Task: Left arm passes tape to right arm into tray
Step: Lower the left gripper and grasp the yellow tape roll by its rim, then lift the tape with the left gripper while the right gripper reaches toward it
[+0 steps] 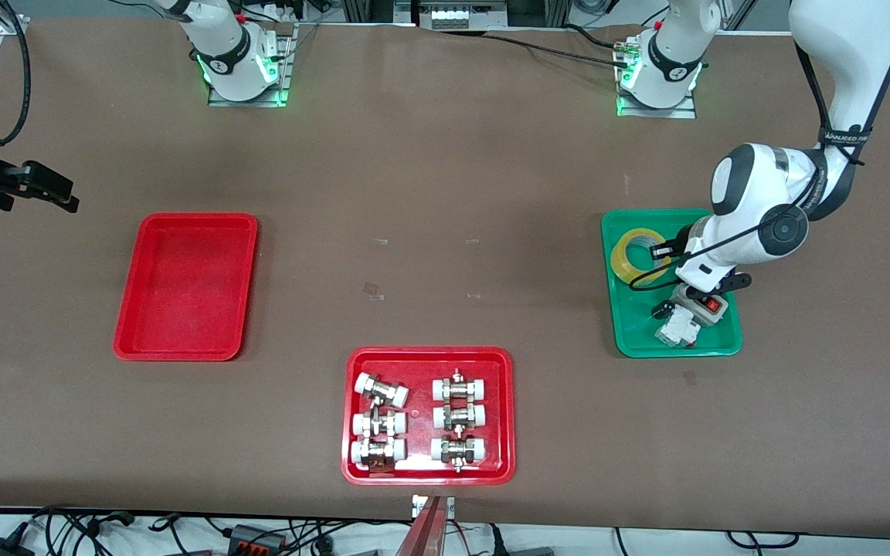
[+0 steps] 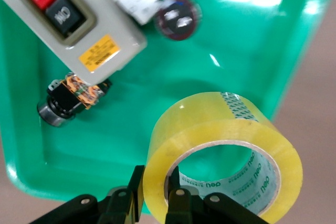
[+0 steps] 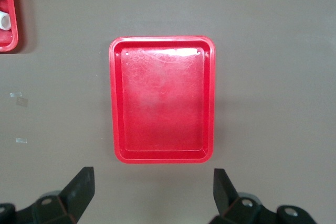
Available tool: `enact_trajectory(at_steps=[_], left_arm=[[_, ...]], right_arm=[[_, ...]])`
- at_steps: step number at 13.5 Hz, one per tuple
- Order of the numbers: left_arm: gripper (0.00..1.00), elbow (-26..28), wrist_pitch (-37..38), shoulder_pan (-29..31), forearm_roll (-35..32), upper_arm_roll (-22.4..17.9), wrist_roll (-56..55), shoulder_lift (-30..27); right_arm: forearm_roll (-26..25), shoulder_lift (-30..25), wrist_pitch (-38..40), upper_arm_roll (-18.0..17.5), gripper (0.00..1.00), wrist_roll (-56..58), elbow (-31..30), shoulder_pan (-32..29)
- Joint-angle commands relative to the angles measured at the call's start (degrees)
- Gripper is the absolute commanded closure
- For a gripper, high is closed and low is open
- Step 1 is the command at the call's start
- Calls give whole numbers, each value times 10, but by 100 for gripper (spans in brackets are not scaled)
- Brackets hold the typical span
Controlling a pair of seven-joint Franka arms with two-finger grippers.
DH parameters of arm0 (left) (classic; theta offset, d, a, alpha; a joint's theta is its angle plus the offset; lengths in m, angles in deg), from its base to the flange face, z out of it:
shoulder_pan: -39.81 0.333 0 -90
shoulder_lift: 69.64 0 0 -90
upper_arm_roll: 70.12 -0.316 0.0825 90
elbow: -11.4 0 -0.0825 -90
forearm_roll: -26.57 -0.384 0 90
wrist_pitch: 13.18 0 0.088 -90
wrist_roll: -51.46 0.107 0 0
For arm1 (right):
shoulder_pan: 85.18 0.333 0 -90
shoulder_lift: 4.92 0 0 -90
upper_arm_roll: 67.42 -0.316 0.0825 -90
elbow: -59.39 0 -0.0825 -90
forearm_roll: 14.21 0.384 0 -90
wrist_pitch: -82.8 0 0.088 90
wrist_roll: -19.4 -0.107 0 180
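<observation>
Left gripper [image 2: 154, 203] is clamping the tape [image 2: 223, 156] wall, one finger inside the core (roll sitting in the green tray [image 1: 630, 340], corner nearest the right arm's base). Right gripper [image 3: 152, 190] is hanging wide open, holding nothing, over bare table beside the red tray [image 3: 161, 98] at the right arm's end.

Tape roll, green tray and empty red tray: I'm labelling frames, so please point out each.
tape roll [image 2: 210, 121], left wrist view, yellow outer band.
green tray [image 1: 640, 332], front view, bare floor.
empty red tray [image 3: 160, 103], right wrist view, bare floor.
</observation>
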Motion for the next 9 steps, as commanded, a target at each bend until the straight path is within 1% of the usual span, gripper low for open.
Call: enact_trajectory(at_steps=[1,2,3,6,8,9], left_arm=[[100,-104,121,0,1,21,4,-17],[100,-148,161,-1,1,33,3,-14],[100,-185,181,-2,3,48,-4,-13],[100,-246,187,0,11,90,-40,-17],[100,-260,188,3,11,146,-25,-39],[100,-284,188,1,12,172,-33,-41]], right_arm=[[1,3,7,0,0,8,11,0],[1,3,7,0,0,6,11,0],[2,2,8,0,0,5,11,0],[2,3,10,0,0,1,11,0],[4,2,10,-1,0,9,11,1],[9,2,10,-1,0,8,11,1]])
